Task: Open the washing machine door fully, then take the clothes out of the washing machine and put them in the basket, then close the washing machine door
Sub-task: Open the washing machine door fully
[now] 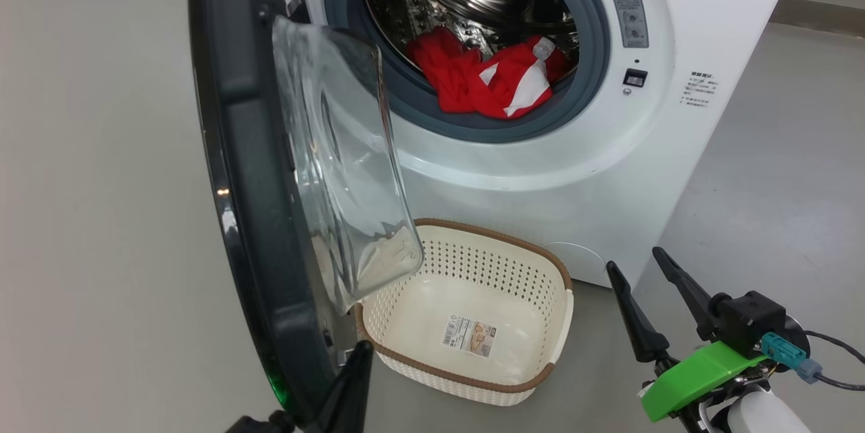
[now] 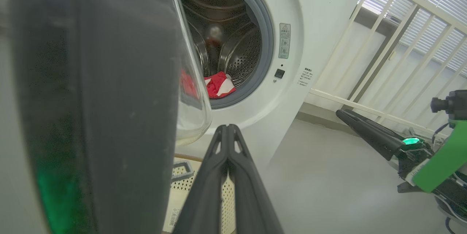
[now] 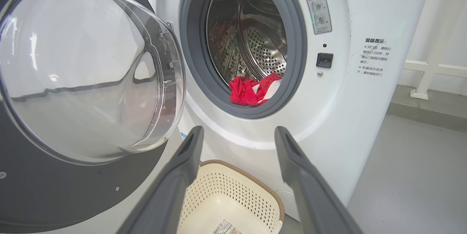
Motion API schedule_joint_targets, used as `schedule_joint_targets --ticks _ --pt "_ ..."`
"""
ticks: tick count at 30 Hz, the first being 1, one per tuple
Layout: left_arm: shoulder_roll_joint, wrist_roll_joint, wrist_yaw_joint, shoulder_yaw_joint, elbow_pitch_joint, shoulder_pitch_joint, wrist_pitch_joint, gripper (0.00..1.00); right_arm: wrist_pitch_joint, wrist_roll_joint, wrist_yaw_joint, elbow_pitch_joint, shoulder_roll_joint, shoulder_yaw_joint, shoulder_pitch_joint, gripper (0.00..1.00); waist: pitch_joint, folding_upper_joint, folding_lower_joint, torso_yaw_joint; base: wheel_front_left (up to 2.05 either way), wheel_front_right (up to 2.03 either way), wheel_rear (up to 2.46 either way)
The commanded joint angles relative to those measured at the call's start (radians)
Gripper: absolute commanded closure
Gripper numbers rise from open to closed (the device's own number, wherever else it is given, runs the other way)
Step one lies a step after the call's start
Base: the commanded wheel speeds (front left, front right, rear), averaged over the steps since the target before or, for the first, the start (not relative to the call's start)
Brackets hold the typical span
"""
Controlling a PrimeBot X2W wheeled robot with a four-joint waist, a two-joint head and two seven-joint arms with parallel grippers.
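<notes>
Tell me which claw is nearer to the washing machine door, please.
Left. The left claw, shut, sits close beside the black rim of the door, near its lower edge. The right claw, open, stands apart on the far side of the basket.

A grey sticker (image 3: 315,4) at one o'clock of the washing machine (image 3: 365,117) opening reads 温馨提示 beneath a warning triangle. Printed notes (image 3: 374,57) at three o'clock repeat that heading. In the basket (image 1: 446,379), the paper label (image 1: 468,336) is too small to read.
</notes>
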Motion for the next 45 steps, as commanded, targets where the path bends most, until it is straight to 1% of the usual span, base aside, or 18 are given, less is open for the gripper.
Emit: schedule_joint_targets --ticks 1,8,14,19,27,35,38,45 --pt "0.002 -0.007 0.007 0.041 -0.017 -0.044 -0.005 1.00 -0.009 -0.010 0.006 -0.029 -0.001 0.018 -0.014 0.00 0.000 0.0000 0.0000 0.001 0.00 0.00 0.00" --pt "0.002 -0.015 0.013 0.099 0.022 -0.047 -0.005 1.00 -0.009 -0.009 0.006 -0.032 0.002 0.014 -0.007 0.00 -0.007 0.0000 0.0000 0.009 0.00 0.00 0.00" --pt "0.003 0.000 0.011 0.133 0.017 -0.029 -0.005 1.00 -0.009 -0.007 0.006 -0.036 0.004 0.007 0.002 0.00 -0.008 0.0000 0.0000 0.031 0.00 0.00 0.00" --pt "0.007 0.006 0.021 0.178 0.002 -0.010 -0.005 1.00 -0.009 -0.010 0.006 -0.039 0.012 0.006 0.007 0.00 -0.010 0.0000 0.0000 0.049 0.00 0.00 0.00" --pt "0.047 0.018 0.030 0.267 -0.004 -0.009 -0.005 1.00 -0.009 -0.008 0.006 -0.041 0.012 0.014 0.005 0.00 -0.001 0.0000 0.0000 0.070 0.00 0.00 0.00" --pt "0.085 0.019 0.038 0.385 0.023 -0.035 -0.005 1.00 -0.009 -0.006 0.006 -0.039 0.007 0.022 -0.002 0.00 0.009 0.0000 0.0000 0.069 0.00 0.00 0.00" --pt "0.090 0.020 0.032 0.411 0.028 -0.039 -0.005 1.00 -0.009 -0.006 0.006 -0.039 0.006 0.022 -0.003 0.00 0.012 0.0000 0.0000 0.067 0.00 0.00 0.00" --pt "0.115 0.044 -0.005 0.492 0.073 -0.086 -0.005 1.00 -0.009 -0.009 0.006 -0.031 0.001 0.026 -0.009 0.00 0.031 0.0000 0.0000 0.065 0.00 0.00 0.00"
